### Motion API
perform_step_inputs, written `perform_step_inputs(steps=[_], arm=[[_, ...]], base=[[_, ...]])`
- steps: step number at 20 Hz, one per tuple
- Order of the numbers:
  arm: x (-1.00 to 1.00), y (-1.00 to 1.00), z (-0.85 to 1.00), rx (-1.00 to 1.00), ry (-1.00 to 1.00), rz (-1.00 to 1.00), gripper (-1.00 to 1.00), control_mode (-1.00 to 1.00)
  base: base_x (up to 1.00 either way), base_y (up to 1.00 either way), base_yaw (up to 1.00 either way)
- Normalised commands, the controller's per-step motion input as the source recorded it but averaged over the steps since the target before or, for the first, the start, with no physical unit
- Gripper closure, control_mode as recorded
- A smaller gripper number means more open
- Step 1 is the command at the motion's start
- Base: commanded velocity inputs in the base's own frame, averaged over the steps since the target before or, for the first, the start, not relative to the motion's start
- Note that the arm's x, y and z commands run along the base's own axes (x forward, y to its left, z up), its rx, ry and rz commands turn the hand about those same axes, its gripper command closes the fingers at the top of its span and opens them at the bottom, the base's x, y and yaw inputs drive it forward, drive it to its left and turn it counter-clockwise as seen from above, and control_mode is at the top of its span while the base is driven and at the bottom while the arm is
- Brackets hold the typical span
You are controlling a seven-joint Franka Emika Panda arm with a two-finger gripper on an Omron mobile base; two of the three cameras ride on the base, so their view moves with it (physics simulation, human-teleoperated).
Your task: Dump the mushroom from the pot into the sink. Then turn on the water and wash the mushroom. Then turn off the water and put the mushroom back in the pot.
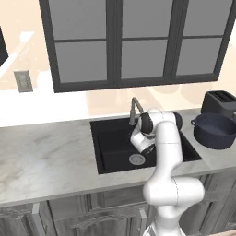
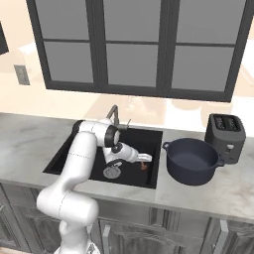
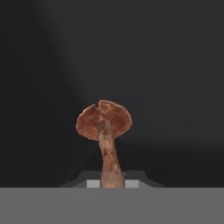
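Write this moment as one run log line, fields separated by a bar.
stage: retrieve mushroom from sink | gripper: low in sink, jaws shut on mushroom stem | pot: upright on counter right of sink | faucet: no water visible

Arm (image 2: 79, 158) low and bent, jaws nearly closed

Glossy white arm (image 1: 167, 152) with rounded segments and dark joints.

Pot (image 2: 191, 161) on counter (image 2: 30, 141) right of sink (image 2: 74, 149), toaster (image 2: 225, 130) behind pot, mushroom (image 2: 144, 165) in sink.
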Motion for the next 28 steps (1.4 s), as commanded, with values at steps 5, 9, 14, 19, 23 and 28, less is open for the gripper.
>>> perform_step_inputs(steps=[5,9,14,19,23,28], arm=[[-0.88,-1.00,0.00,0.45,-0.02,0.00,1.00,-1.00],[-1.00,-1.00,0.00,0.46,-0.06,0.00,1.00,-1.00],[-1.00,-1.00,0.00,0.41,-0.05,0.02,1.00,-1.00],[-1.00,-0.95,0.00,0.36,-0.13,0.04,1.00,-1.00],[-1.00,-0.57,0.02,0.17,-0.21,0.01,1.00,-1.00],[-1.00,-0.29,0.20,0.02,-0.14,0.00,1.00,-1.00]], base=[[0.00,0.00,0.00],[0.00,0.00,0.00],[0.00,0.00,0.00],[0.00,0.00,0.00],[0.00,0.00,0.00],[0.00,0.00,0.00]])
